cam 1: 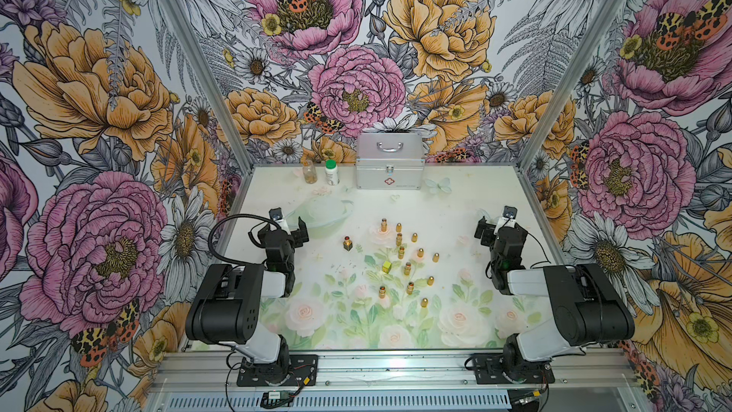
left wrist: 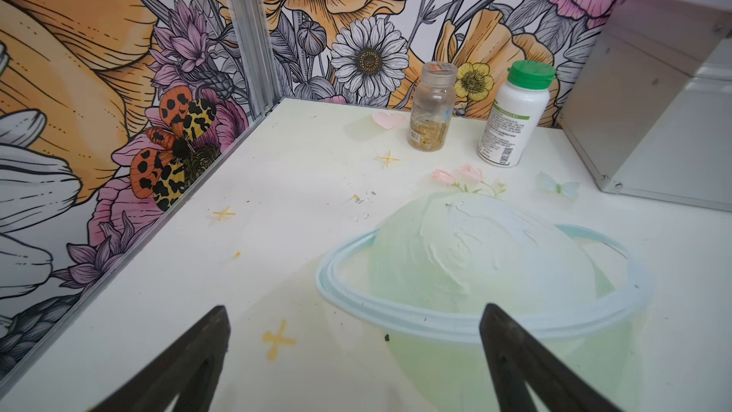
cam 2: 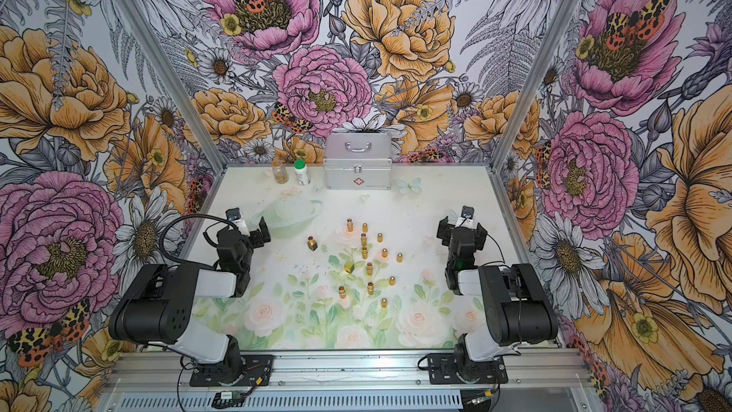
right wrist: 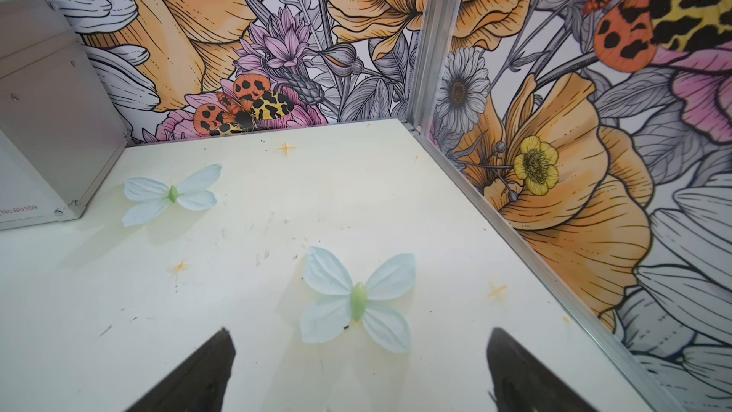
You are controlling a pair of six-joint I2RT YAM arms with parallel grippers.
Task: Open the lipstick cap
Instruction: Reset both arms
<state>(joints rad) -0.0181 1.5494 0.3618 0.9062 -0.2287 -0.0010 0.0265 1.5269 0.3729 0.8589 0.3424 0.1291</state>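
Mid-table between my arms, small round gold lipstick tubes and caps [cam 1: 407, 268] stand scattered on the floral mat [cam 1: 317, 323]. I count twelve, can't tell which are capped. One square gold lipstick with red tip [cam 1: 347, 244], one square gold cap [cam 1: 386, 266] apart from it. Left gripper [left wrist: 354, 307] and right gripper [right wrist: 360, 330] flank the cluster, fingers spread wide, empty. At the back: clear bottle [left wrist: 431, 107], yellowish capsules low inside; white bottle with green lid [left wrist: 515, 112], shut; silver metal case [cam 1: 390, 168], latched.

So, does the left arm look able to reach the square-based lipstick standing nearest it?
Probably yes. The left claw is open and empty, and the mat between it and the square-based lipstick looks bare; the round lipsticks stand beyond it.
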